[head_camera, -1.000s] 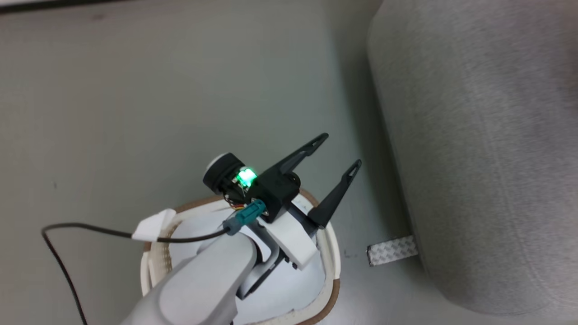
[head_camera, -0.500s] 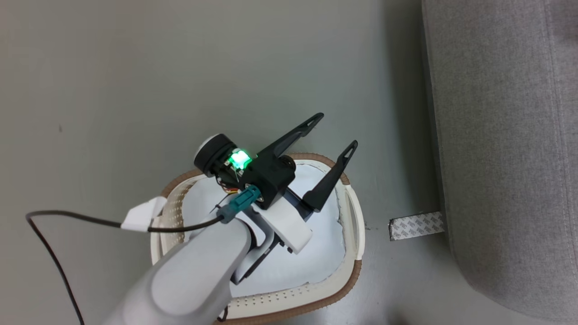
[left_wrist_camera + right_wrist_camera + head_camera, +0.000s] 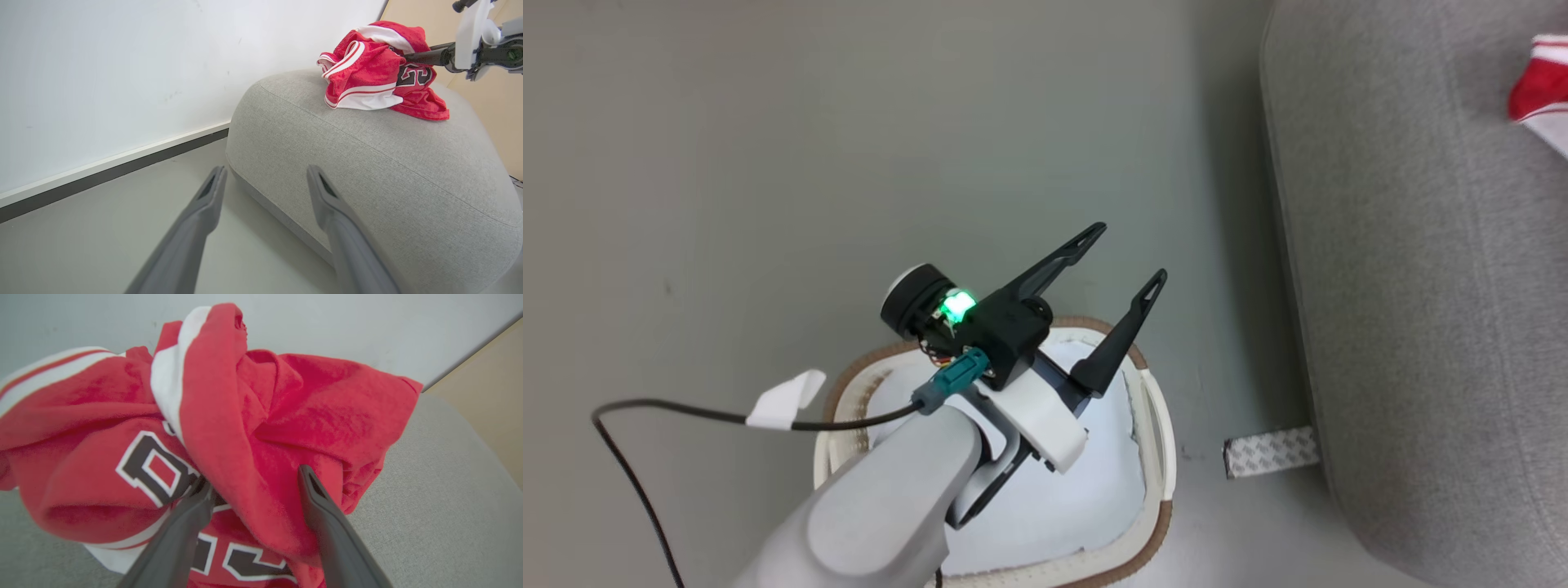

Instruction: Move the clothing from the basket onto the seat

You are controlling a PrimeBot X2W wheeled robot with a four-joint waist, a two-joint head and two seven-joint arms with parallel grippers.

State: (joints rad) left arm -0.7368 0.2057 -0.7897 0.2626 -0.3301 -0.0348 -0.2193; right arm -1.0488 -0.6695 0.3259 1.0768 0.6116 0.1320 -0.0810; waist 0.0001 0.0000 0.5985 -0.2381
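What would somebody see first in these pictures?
The bright red jersey, crumpled on top of the grey couch. The right end effector has its fingers spread around one fold of it. The left end effector, with a green light glowing, hangs open above the white basket.

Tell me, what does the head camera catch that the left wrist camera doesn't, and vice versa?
Head view: the basket, pale cloth inside it, a patterned strip on the floor. Left wrist view: the right fingers at the clothing, its black numerals, a white wall. Both: the open left fingers, and the clothing lying on the seat.
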